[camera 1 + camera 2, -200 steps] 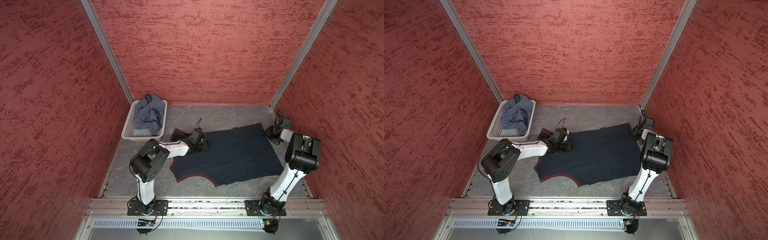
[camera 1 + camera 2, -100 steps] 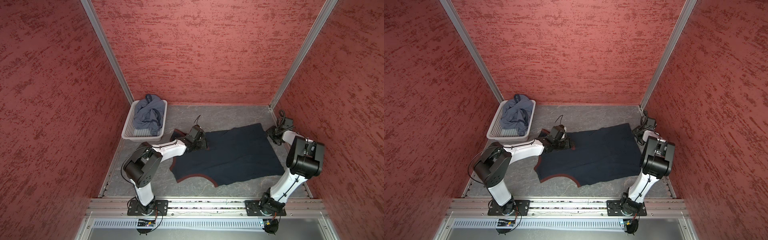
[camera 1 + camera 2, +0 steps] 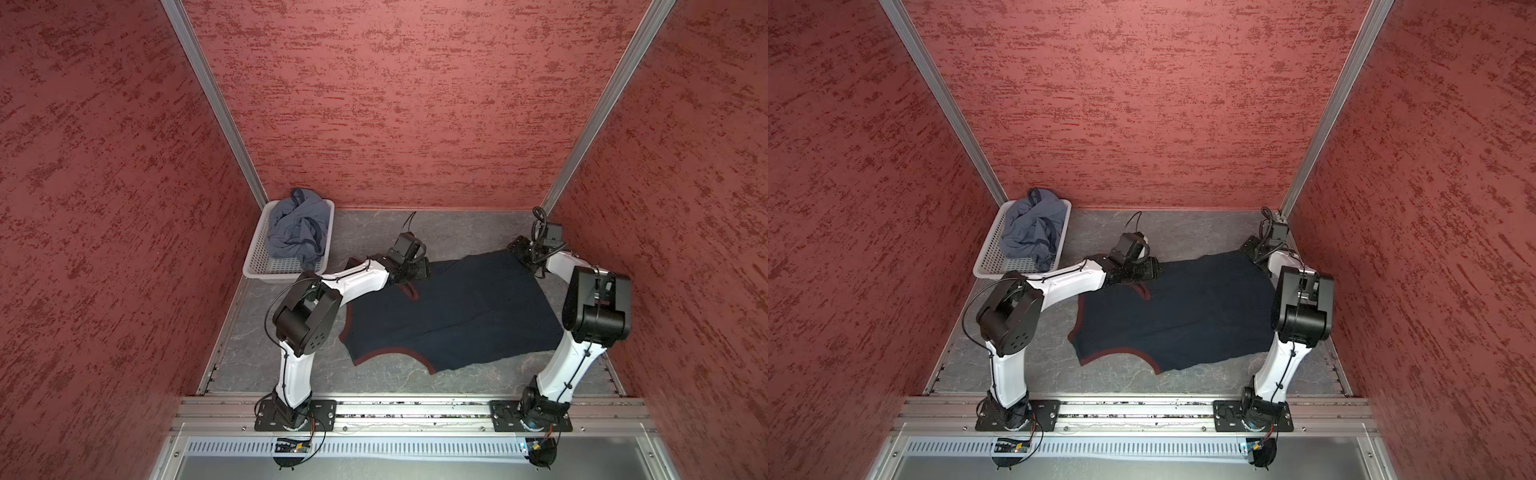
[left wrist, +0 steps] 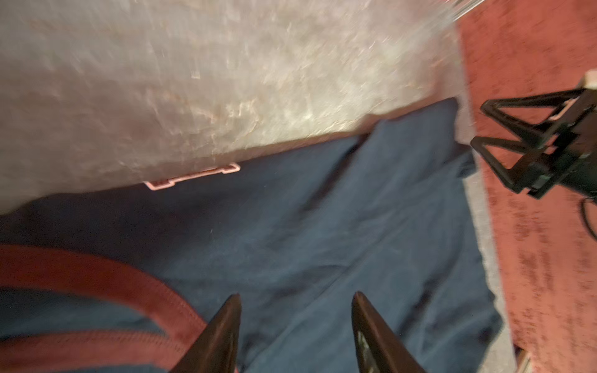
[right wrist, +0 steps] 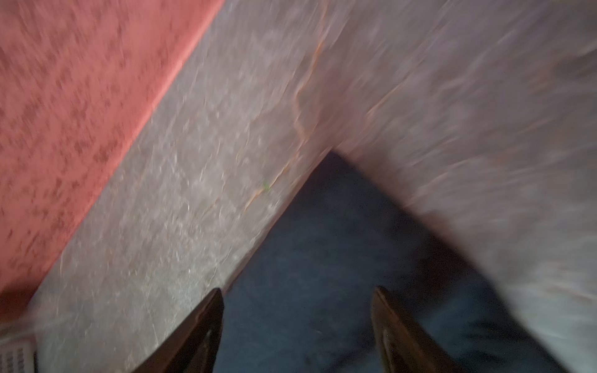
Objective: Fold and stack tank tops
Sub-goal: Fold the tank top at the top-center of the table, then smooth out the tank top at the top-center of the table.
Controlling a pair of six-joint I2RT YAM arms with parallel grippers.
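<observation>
I count two tank tops, a navy top [image 3: 449, 316] and a blue-grey top [image 3: 297, 230]; one white basket [image 3: 270, 272]; two arms, left arm [image 3: 357, 280] and right arm [image 3: 569, 370].

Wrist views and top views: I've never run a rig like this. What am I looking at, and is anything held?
Two white robot arms stand on a rail at the near edge of a grey table, walled in red. Both top views look down on everything from two overhead cameras. Each wrist view rides on an arm and looks along its fingers. A navy tank top with maroon trim lies spread on the table; a blue-grey top sits crumpled in the white basket. The left fingers and right fingers stand apart over the navy top, the left near its far edge and the right at its far right corner, with nothing between them: nothing is held.
</observation>
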